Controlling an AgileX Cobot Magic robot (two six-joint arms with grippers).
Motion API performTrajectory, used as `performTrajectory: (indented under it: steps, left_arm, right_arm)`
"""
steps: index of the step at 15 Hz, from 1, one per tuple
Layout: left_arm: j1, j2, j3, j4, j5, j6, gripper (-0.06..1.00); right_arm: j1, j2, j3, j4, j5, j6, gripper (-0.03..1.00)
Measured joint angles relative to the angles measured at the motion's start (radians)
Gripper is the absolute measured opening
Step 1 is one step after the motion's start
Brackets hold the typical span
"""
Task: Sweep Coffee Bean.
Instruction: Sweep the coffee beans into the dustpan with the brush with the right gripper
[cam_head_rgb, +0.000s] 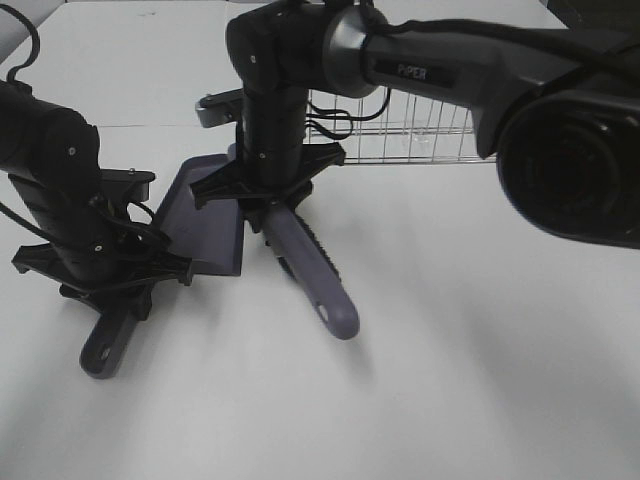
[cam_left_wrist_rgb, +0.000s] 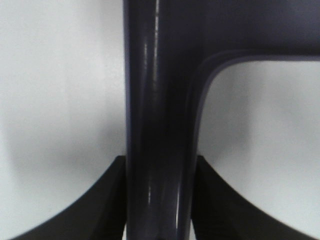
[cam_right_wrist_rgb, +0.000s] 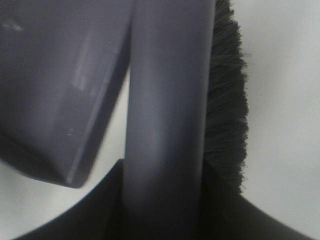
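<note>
No coffee bean shows in any view. My left gripper (cam_head_rgb: 112, 292) is shut on the handle of the grey-purple dustpan (cam_head_rgb: 205, 215), which rests on the white table with its pan toward the middle. In the left wrist view the dustpan handle (cam_left_wrist_rgb: 155, 115) runs between the dark fingers (cam_left_wrist_rgb: 95, 210). My right gripper (cam_head_rgb: 272, 212) is shut on the grey-purple brush (cam_head_rgb: 318, 285), right beside the dustpan's right edge. In the right wrist view the brush handle (cam_right_wrist_rgb: 165, 100) has black bristles (cam_right_wrist_rgb: 227, 100) on one side and the dustpan (cam_right_wrist_rgb: 55, 85) on the other.
A wire basket (cam_head_rgb: 400, 130) stands at the back behind the right arm. The white table (cam_head_rgb: 480, 360) spreads to the front and right. The right arm's big black body (cam_head_rgb: 570, 150) fills the upper right of the exterior view.
</note>
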Motion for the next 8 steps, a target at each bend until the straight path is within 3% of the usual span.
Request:
performTrajectory:
  steps: [5, 8]
  left_arm:
    - [0.0, 0.0, 0.0, -0.001, 0.001, 0.0, 0.35]
    - [0.0, 0.0, -0.001, -0.001, 0.003, 0.0, 0.35]
  right_arm:
    - [0.034, 0.029, -0.213, 0.059, 0.077, -0.005, 0.31]
    - [0.033, 0.027, -0.316, -0.119, 0.133, -0.005, 0.31]
